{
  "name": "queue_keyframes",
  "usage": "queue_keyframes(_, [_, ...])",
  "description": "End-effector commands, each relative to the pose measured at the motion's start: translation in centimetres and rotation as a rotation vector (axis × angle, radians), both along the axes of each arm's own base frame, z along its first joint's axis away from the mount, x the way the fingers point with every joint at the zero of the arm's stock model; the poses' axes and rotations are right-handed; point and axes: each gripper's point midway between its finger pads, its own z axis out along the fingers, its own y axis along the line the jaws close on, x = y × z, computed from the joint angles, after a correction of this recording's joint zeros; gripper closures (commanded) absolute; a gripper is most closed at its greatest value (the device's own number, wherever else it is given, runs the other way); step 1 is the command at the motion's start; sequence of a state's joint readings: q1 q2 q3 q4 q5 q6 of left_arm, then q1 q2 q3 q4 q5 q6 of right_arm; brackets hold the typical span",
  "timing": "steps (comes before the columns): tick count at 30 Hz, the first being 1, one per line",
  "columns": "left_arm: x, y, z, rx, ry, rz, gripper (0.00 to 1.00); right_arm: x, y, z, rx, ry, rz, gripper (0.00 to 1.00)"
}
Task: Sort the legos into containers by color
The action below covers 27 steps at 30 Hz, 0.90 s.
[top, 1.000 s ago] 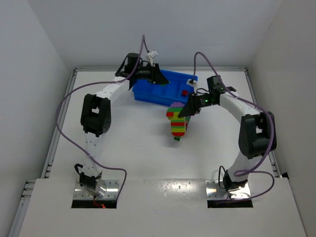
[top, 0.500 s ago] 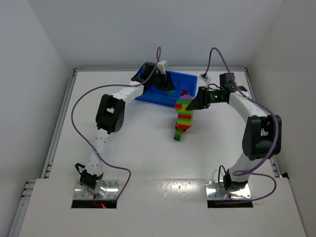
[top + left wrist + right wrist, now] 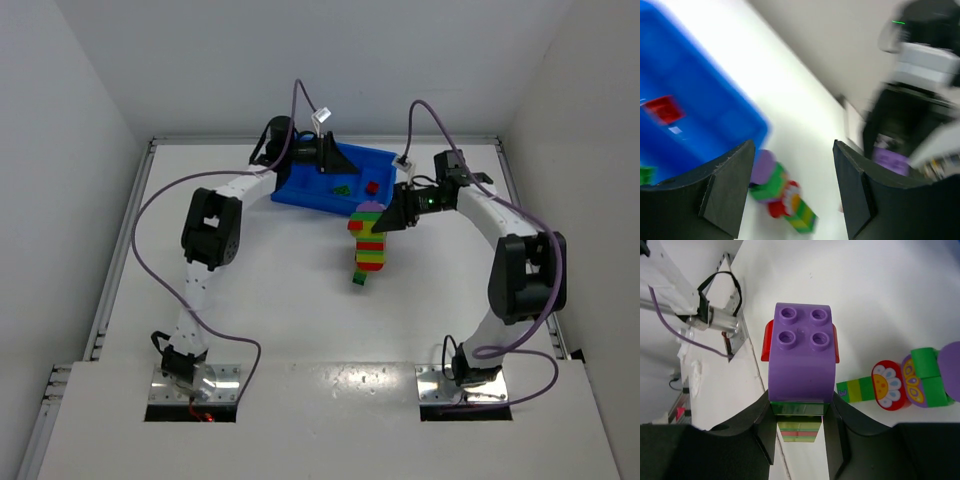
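Observation:
The bright-blue tray (image 3: 300,188) stands at the back middle, with a green brick (image 3: 342,188) and a red brick (image 3: 371,186) inside. My left gripper (image 3: 330,157) hovers open and empty over the tray. In its wrist view (image 3: 792,150) the tray (image 3: 695,100) and red brick (image 3: 662,109) are blurred. My right gripper (image 3: 386,215) is shut on a striped stick (image 3: 371,243) with a purple top (image 3: 801,360), just in front of the tray. A second stick with a flower brick (image 3: 887,385) lies on the table beneath, also seen blurred from the left wrist (image 3: 782,192).
White walls close in the table on the left, back and right. Both arm bases are at the near edge. The left arm's purple cable (image 3: 150,210) loops over the left side of the table. A raised rail (image 3: 125,250) runs along the left edge.
My left gripper swung out over the tray to the right. A green brick now shows in the tray. My right gripper shifted slightly with the striped stick still in it.

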State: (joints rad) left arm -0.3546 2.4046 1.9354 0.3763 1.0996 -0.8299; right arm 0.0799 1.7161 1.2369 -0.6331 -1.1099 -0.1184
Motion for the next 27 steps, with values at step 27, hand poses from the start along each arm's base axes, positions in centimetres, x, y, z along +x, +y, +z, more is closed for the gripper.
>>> queue_keyframes(27, [-11.7, 1.6, 7.0, -0.03, -0.14, -0.42, 0.45, 1.8, 5.5, 5.3, 0.17, -0.122, 0.175, 0.98])
